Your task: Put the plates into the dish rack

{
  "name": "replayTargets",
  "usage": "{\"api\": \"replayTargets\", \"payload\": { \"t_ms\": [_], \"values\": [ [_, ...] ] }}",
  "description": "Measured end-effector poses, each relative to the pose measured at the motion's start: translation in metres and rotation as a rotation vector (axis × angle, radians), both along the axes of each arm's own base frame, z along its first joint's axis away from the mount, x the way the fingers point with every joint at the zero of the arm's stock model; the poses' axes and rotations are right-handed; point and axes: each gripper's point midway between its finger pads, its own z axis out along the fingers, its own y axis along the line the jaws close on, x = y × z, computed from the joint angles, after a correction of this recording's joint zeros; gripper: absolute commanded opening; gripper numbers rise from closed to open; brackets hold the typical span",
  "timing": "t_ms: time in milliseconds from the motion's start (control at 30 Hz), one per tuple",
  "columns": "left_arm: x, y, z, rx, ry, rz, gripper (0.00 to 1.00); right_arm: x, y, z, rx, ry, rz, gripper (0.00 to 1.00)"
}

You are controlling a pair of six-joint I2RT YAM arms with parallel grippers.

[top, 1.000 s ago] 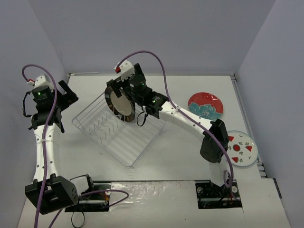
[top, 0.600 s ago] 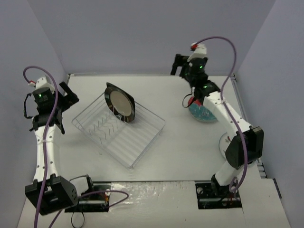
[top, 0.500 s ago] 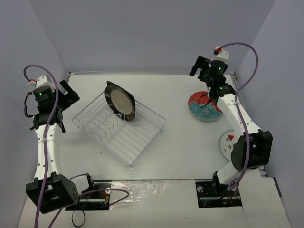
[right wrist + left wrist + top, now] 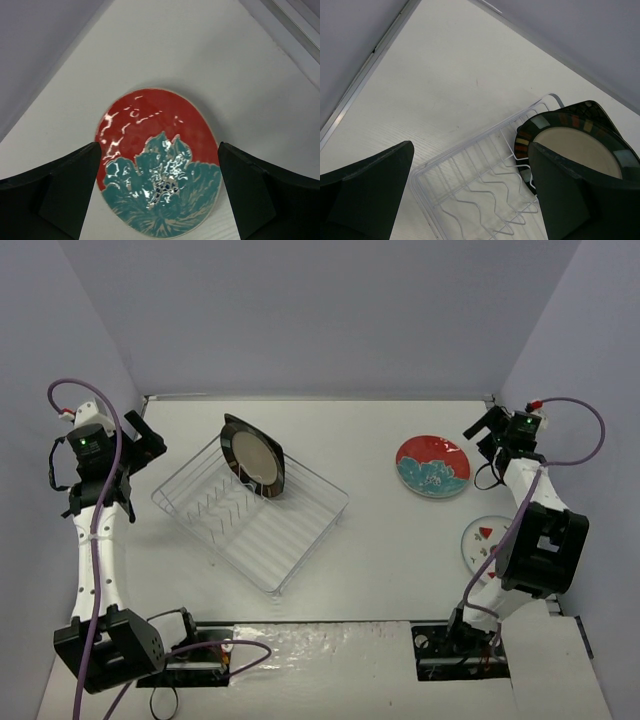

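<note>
The dish rack (image 4: 300, 558) lies slantwise left of the table's centre. At its far end a round beige plate with a striped rim (image 4: 255, 458) stands on edge, with a square black plate (image 4: 233, 426) behind it. The same rack (image 4: 470, 195) and beige plate (image 4: 575, 145) show in the left wrist view. A red-and-teal floral plate (image 4: 433, 465) lies flat at the right. My right gripper (image 4: 484, 440) hangs open just right of it, and that plate (image 4: 160, 175) fills the space between the fingers. A white plate with red triangles (image 4: 482, 540) is partly hidden by my right arm. My left gripper (image 4: 147, 440) is open and empty, left of the rack.
Grey walls close in the table on three sides, with a metal rail (image 4: 320, 397) along the far edge. My right arm's elbow (image 4: 540, 550) hangs over the right edge. Purple cables loop above both wrists.
My right arm has swung away from the beige plate in the rack, across to the far right beside the red-and-teal plate. The beige plate stays in the rack. The left arm barely moved.
</note>
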Motion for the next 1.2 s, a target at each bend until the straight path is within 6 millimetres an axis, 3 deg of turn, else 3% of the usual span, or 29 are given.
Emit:
{"api": "replayTargets", "payload": {
  "t_ms": [167, 300, 533, 733, 1200],
  "values": [
    [0.000, 0.000, 0.000, 0.000, 0.000, 0.000, 0.97, -0.019, -0.021, -0.063, 0.133, 0.090, -0.027, 1.00],
    [0.000, 0.000, 0.000, 0.000, -0.001, 0.000, 0.97, -0.030, -0.020, -0.091, 0.202, 0.134, -0.013, 1.00],
    [0.000, 0.001, 0.000, 0.002, 0.000, 0.004, 0.97, -0.022, -0.004, -0.095, 0.266, 0.081, 0.078, 0.95],
    [0.000, 0.001, 0.000, 0.003, 0.000, 0.007, 0.97, -0.026, 0.007, -0.110, 0.320, 0.073, 0.131, 0.94],
    [0.000, 0.001, 0.000, 0.003, 0.000, 0.007, 0.97, -0.027, 0.027, -0.107, 0.458, -0.058, 0.303, 0.91]
  ]
}}
